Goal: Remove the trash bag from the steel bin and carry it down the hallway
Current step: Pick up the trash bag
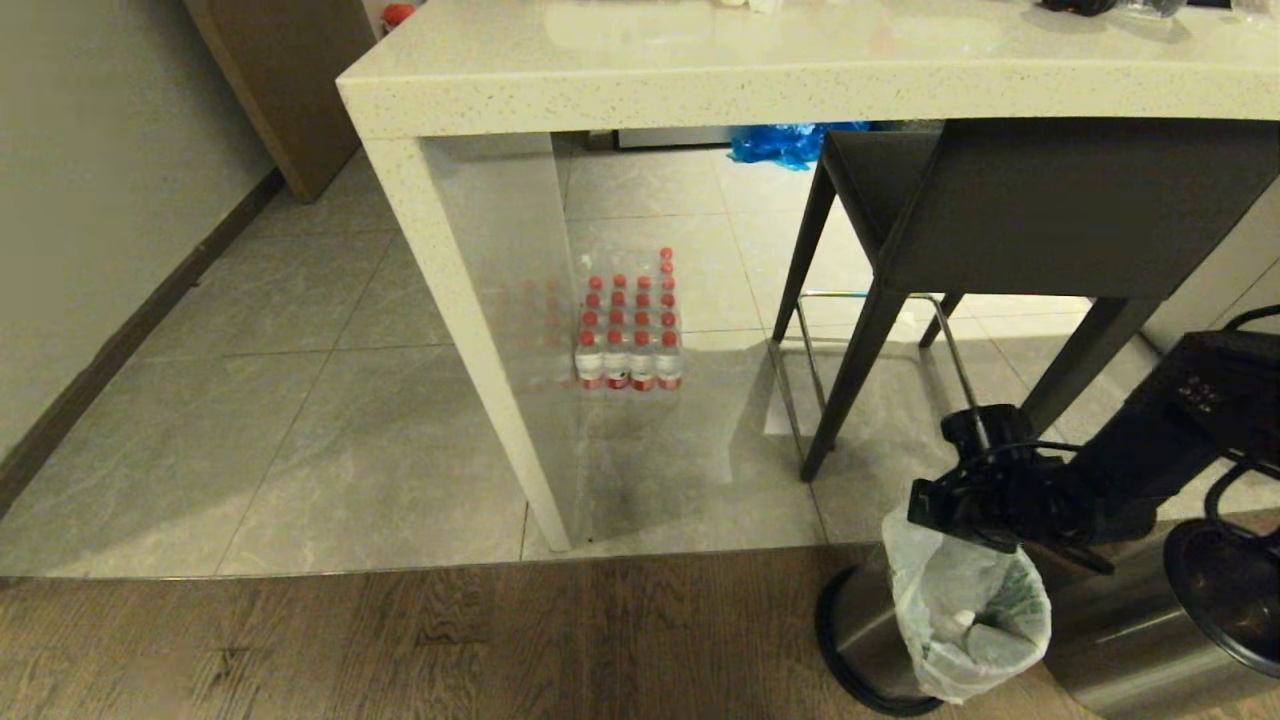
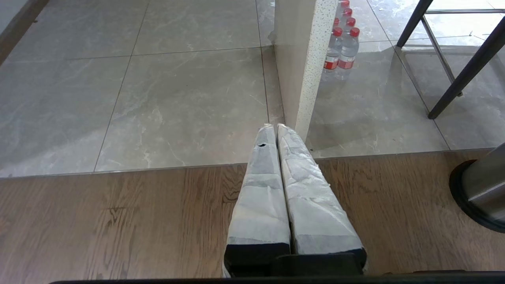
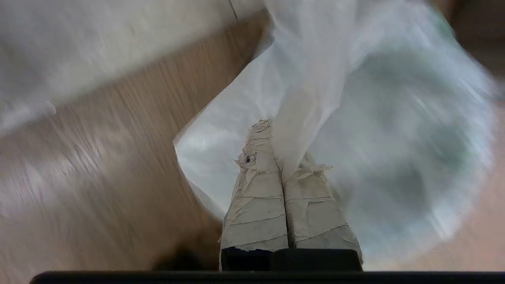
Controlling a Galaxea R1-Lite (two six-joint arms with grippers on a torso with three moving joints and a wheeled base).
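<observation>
The right pincer (image 1: 945, 520) hangs just above the steel bin (image 1: 865, 640), its taped fingers (image 3: 256, 197) pressed together on a gathered fold at the top of the trash bag (image 1: 965, 610). The bag is thin, whitish and translucent with faint green print; it still lines the bin, with its open mouth spread over the bin's rim. The bin stands on the brown wooden floor (image 1: 400, 640), close to where the wood meets the grey tiles (image 1: 300, 450). Right beside the bin stands a second steel bin (image 1: 1150, 630) with a black ring.

Beyond the bin a dark stool (image 1: 960, 230) is tucked under the pale stone table (image 1: 800, 70), and farther from the bin, under the same table, stands a pack of red-capped water bottles (image 1: 628, 330). A bright blue bag (image 1: 790, 142) lies on the tiles behind the stool.

The left pincer (image 2: 275, 128) hovers over the wooden floor, well away from the bin, its wrapped fingers pressed together on nothing.
</observation>
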